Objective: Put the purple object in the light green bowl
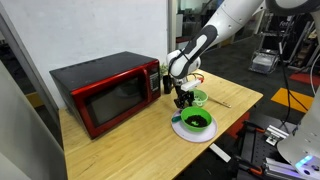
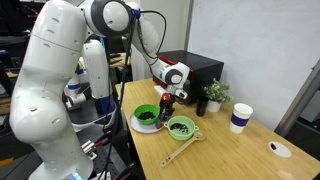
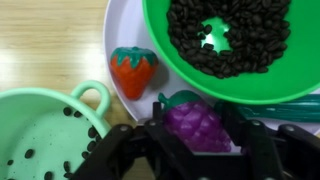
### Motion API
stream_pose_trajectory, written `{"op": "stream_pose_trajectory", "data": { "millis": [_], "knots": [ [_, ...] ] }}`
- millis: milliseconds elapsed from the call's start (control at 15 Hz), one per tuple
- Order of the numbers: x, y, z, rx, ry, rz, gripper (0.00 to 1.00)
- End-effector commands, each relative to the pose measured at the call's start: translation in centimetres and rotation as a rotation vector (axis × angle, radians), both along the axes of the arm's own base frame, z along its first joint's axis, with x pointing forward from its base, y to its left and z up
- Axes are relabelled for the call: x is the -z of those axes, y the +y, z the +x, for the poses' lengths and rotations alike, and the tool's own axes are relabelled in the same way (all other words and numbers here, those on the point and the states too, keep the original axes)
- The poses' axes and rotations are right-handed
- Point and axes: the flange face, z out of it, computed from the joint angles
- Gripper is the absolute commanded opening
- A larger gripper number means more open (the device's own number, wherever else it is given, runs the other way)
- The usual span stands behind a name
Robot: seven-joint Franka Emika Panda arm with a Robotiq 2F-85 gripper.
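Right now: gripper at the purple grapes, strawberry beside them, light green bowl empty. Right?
No: the light green bowl holds a few dark beans, per the wrist view. Gripper at the purple grapes, strawberry beside them: correct.

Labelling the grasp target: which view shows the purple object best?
Wrist view: the purple object sits large on the white plate beside the strawberry. In both exterior views it cannot be made out near the gripper.

A wooden table (image 1: 130, 145) stands before a white wall (image 1: 95, 30).
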Motion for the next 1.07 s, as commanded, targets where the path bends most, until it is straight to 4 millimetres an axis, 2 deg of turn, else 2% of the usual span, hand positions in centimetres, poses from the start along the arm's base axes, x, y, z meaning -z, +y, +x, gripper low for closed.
{"op": "stream_pose_trajectory", "data": {
  "millis": [0,267,667,1000],
  "knots": [
    [0.6,0.2,0.2,-0.012,-0.001,-0.011,0.36],
    [-1.1,0.6,-0.3,-0.035,-0.016,0.004,0.36],
    [-4.9,2.0,-1.0,-0.08,-0.069,-0.009,0.36],
    [-8.2,1.9,-1.3,-0.099,-0.107,-0.018,0.36]
  ]
}}
